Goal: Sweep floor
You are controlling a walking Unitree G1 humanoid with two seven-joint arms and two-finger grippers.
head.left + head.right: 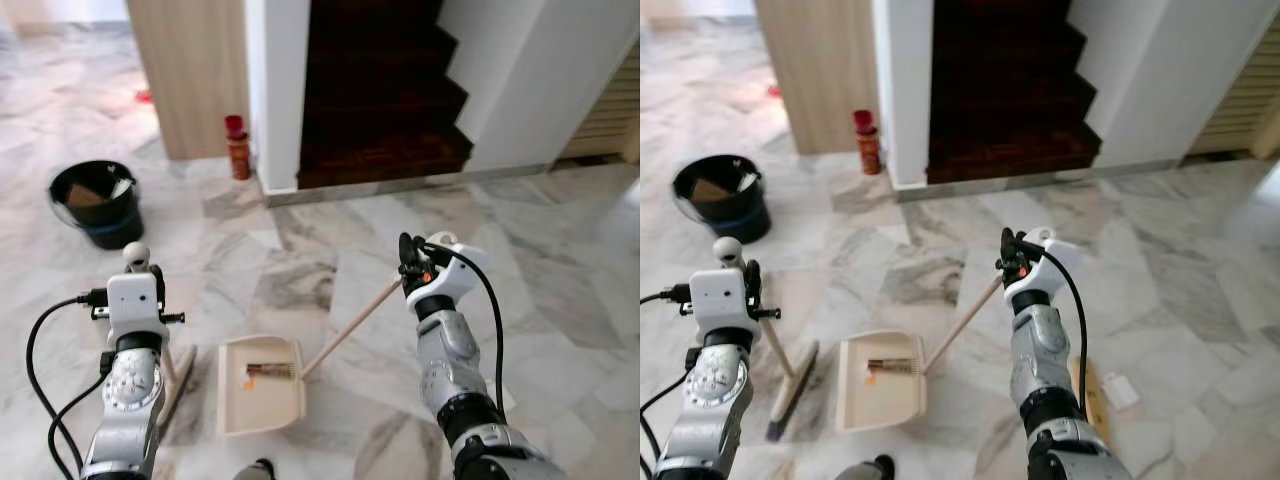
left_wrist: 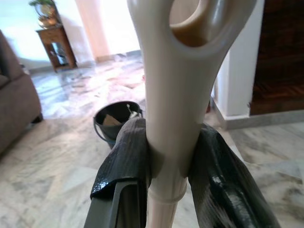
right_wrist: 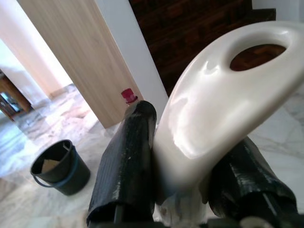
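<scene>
While both arms are raised, left gripper (image 2: 166, 161) is clamped on the broom handle (image 2: 176, 95): smooth cream plastic with an oval hang-hole at the tip, black fingers (image 2: 124, 161) pressed on both sides. Broom head (image 1: 792, 390) rests on the floor at near left, dark bristles down, just left of the dustpan.

Right gripper (image 3: 183, 166) is clamped on the dustpan handle grip (image 3: 223, 99), glossy white plastic loop. Thin wooden-looking shaft (image 1: 350, 326) slopes down-left to the dustpan (image 1: 258, 388): flat beige tray with raised rim, lying on the floor between the arms, orange and brown debris (image 1: 265, 373) inside.

Floor (image 1: 560, 260) is polished grey-white marble, wide open to the right and ahead. Black round bucket (image 1: 96, 203) sits far left. Red-capped bottle (image 1: 237, 147) stands at the white pillar (image 1: 278, 90) base, next to a wood panel (image 1: 190, 70). Dark stairs (image 1: 380, 90) bound the far side.
</scene>
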